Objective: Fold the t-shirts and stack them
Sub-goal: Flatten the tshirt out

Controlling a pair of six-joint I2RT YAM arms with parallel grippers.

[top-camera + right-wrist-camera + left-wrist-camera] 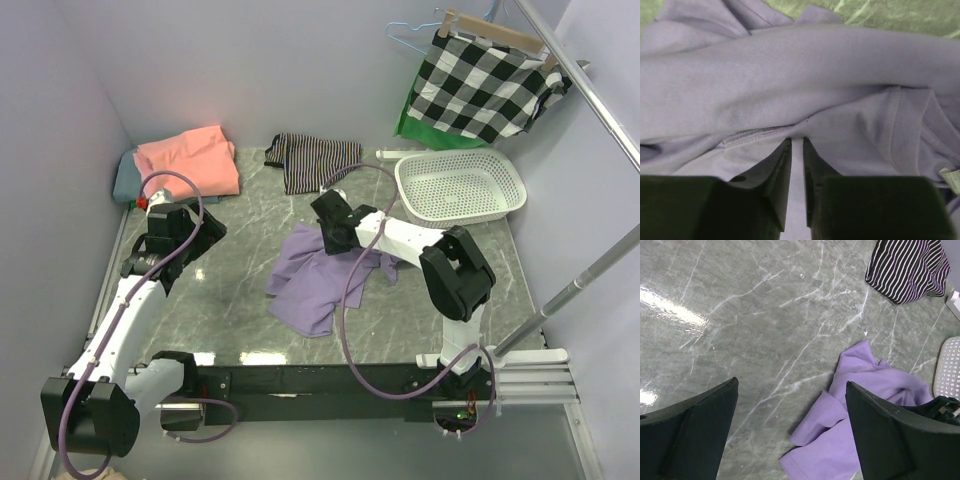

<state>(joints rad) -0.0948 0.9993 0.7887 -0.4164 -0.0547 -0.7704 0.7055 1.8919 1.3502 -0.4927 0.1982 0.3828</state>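
The lavender-purple t-shirt (pixel 312 278) lies crumpled in the middle of the marble table. It also shows in the left wrist view (pixel 872 377) and fills the right wrist view (pixel 790 75). My right gripper (pixel 330 236) (pixel 797 139) is down on the shirt's upper edge, its jaws nearly shut and still closing over the cloth. My left gripper (pixel 203 236) (pixel 791 383) is open and empty above bare table, left of the shirt. The salmon-pink t-shirt (pixel 190 160) lies folded on the grey-teal t-shirt (pixel 125 182) at the back left corner.
A black-and-white striped garment (pixel 315 158) (pixel 910 267) lies at the back centre. A white perforated basket (pixel 460 185) stands at the back right. A checked cloth on a wooden hanger (pixel 485 85) hangs from a metal rail above a green cloth (pixel 412 122).
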